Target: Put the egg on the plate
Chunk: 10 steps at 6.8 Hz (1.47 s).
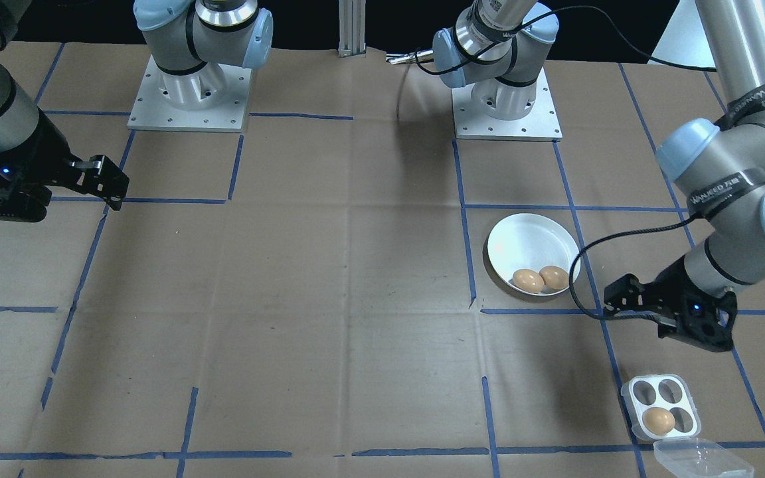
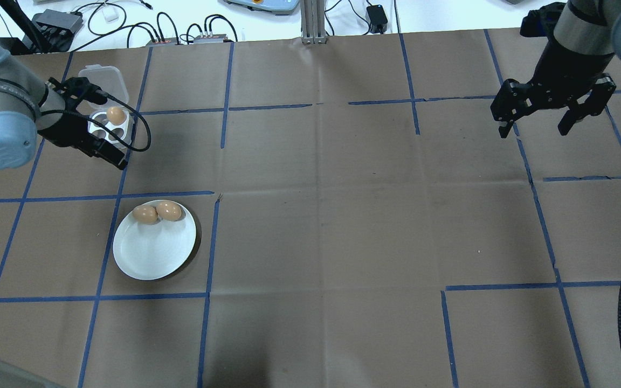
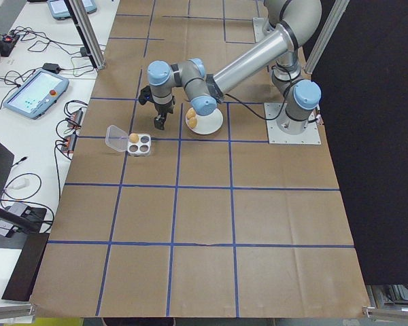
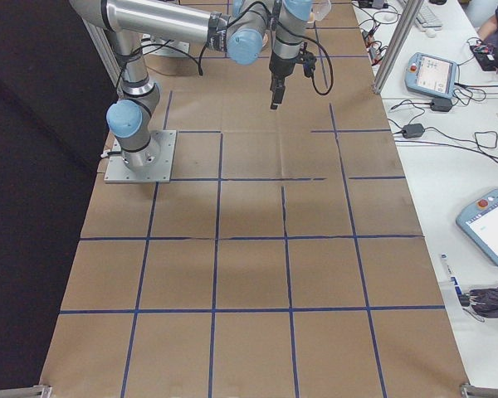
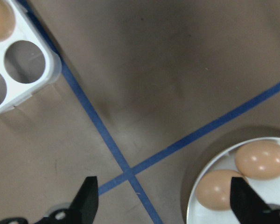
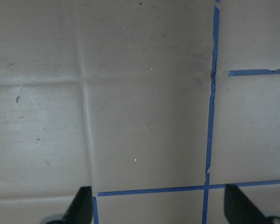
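The white plate [image 2: 149,253] [image 1: 522,242] [image 5: 277,186] lies on the brown table cover with two brown eggs [image 2: 145,214] [image 2: 168,210] [image 1: 528,280] touching at its rim. A third egg [image 2: 115,115] [image 1: 658,421] [image 5: 0,18] sits in one cup of the small egg tray [image 1: 635,398] [image 5: 37,79]. My left gripper [image 2: 99,123] [image 1: 661,322] [image 5: 163,200] hangs open and empty above the table between tray and plate. My right gripper [image 2: 534,126] [image 1: 57,202] [image 6: 158,205] is open and empty, far off on the other side.
The tray's clear lid [image 1: 701,458] [image 2: 100,75] lies open beside it. Blue tape lines [image 2: 213,242] grid the cover. Both arm bases [image 1: 190,93] [image 1: 505,99] are bolted at the robot's edge. Cables and boxes [image 2: 181,32] line the far edge.
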Tool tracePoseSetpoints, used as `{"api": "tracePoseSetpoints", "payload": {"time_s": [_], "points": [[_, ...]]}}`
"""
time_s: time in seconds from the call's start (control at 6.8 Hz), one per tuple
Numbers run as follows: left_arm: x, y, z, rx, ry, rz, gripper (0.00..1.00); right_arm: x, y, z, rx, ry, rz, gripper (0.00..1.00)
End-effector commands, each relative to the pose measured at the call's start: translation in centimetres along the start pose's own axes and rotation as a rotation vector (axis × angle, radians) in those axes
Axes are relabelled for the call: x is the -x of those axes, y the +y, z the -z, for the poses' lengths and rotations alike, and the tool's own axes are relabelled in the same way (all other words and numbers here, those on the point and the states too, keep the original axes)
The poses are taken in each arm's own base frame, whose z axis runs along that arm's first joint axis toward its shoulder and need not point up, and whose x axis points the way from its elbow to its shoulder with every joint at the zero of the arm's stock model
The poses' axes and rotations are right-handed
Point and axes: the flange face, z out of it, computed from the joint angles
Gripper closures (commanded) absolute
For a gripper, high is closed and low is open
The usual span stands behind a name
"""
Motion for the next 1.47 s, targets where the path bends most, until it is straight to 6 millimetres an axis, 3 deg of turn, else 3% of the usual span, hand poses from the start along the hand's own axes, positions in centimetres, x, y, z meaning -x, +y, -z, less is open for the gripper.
{"api": "tracePoseSetpoints", "payload": {"time_s": [0.0, 0.29, 0.44, 1.03, 1.18, 1.32], "points": [[4.6, -5.0, -2.5, -0.001, -0.032, 0.281, 0.0, 0.0, 0.0, 0.0, 0.0, 0.0, 0.0, 0.0], [7.3, -8.4, -4.6, -0.016, -0.038, 0.422, 0.0, 0.0, 0.0, 0.0, 0.0, 0.0, 0.0, 0.0], [7.5, -9.5, -5.6, 0.0, -0.03, 0.454, 0.0, 0.0, 0.0, 0.0, 0.0, 0.0, 0.0, 0.0], [7.3, -9.7, -6.3, 0.043, -0.008, 0.478, 0.01, 0.0, 0.0, 0.0, 0.0, 0.0, 0.0, 0.0], [7.3, -9.7, -6.4, 0.045, -0.007, 0.478, 0.05, 0.0, 0.0, 0.0, 0.0, 0.0, 0.0, 0.0], [7.3, -9.7, -6.5, 0.045, -0.007, 0.478, 0.17, 0.0, 0.0, 0.0, 0.0, 0.0, 0.0, 0.0]]}}
